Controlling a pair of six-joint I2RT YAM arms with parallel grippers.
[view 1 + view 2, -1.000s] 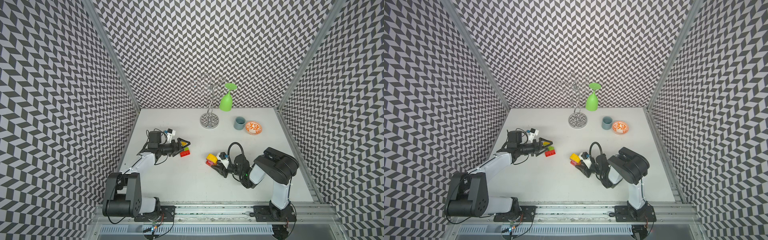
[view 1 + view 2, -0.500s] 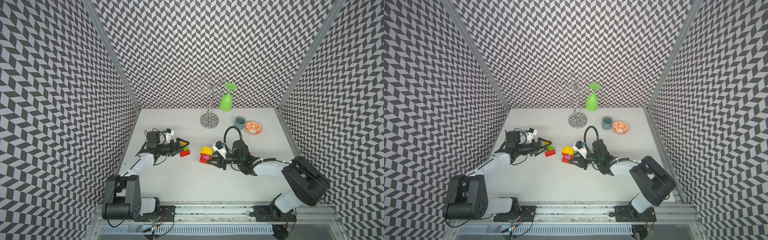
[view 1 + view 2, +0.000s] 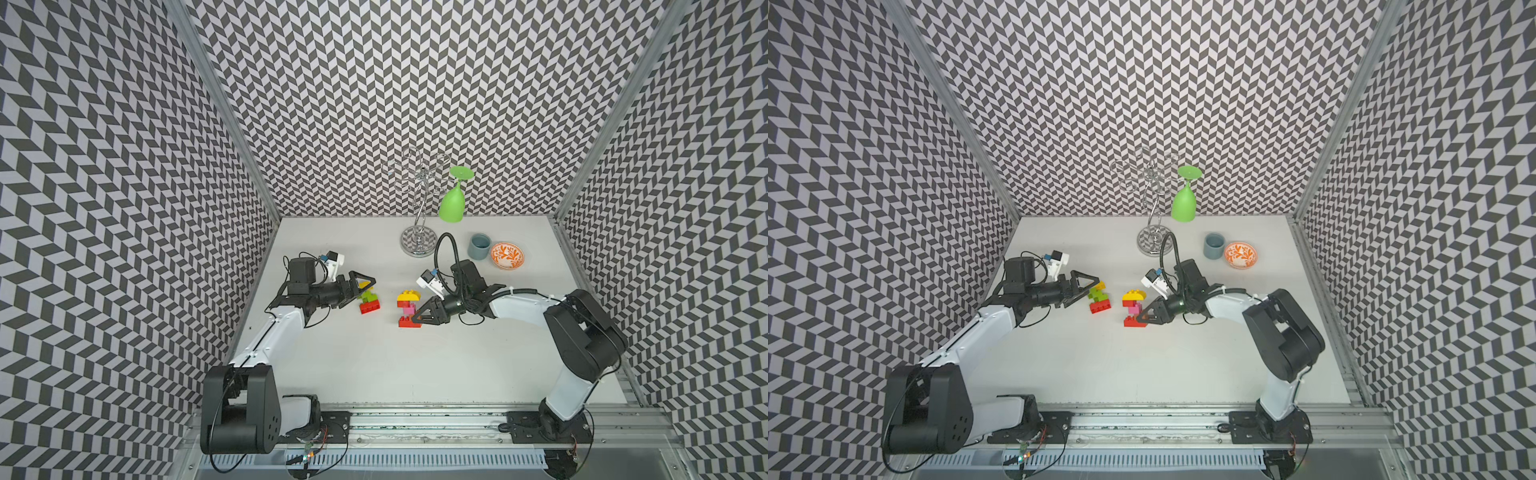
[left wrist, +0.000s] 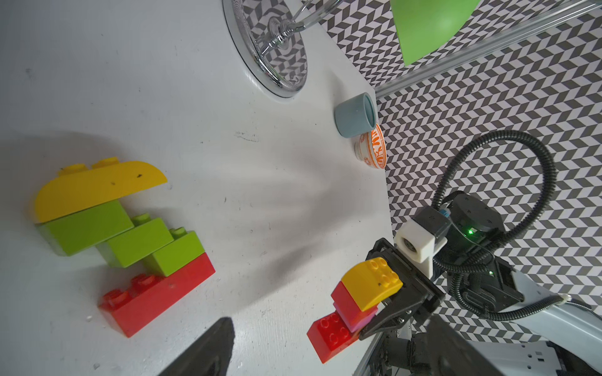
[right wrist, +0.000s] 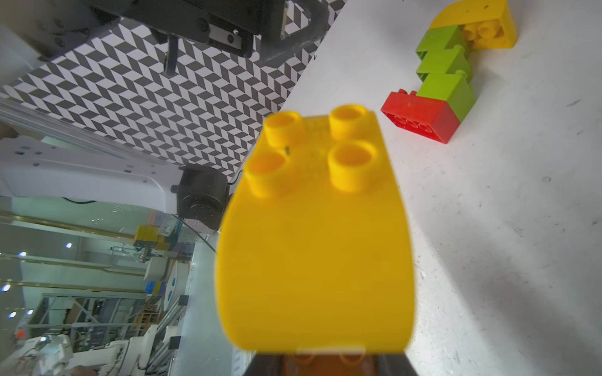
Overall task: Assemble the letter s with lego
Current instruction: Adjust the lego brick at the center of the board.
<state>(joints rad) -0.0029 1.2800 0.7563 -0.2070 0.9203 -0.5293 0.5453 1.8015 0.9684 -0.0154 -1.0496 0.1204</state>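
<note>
Toward the left edge of the white table surface (image 3: 374,365), the left gripper (image 3: 365,289) stands with its fingers wide apart and holds nothing. It is just at the yellow end of the stepped stack (image 3: 368,300) of chunky studded plastic bricks. This stack lies on its side: one yellow brick with a rounded side, three lime green bricks going down like stairs, and one long red brick. Its long axis runs roughly from the far edge toward the near edge, with the yellow end far and the red end near. To the right, across a strip of bare surface and about in the middle, the second stack (image 3: 408,305) shows a yellow rounded brick, a small red, a pink and a long red one, with its axis in the same direction. The right gripper (image 3: 417,319) is clamped on its lower part from the right side; I cannot tell if the long red brick touches the surface. I judge that the next move must join both halves, so the held one has to travel left. The left arm is the nearer one for steadying the lying one.
</note>
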